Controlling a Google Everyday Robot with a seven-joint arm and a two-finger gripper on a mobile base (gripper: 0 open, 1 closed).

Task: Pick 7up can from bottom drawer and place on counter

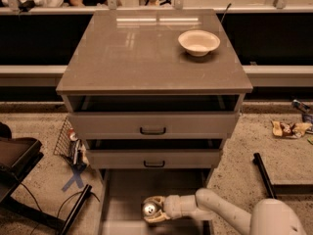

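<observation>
Silver top: the can (149,208) is held upright just off the bare floor of the open drawer (122,195), towards its front.
Gripper (148,210): down in the drawer, reaching in from the right, fingers (155,199) pinching the can from either side.
Lift: I'd go straight up and keep it upright. The upper drawers (152,125) sit just behind and above, so clear their fronts before swinging back.
Counter (146,53): mostly bare slab. Only the bowl (199,42) at the back right needs avoiding.
</observation>
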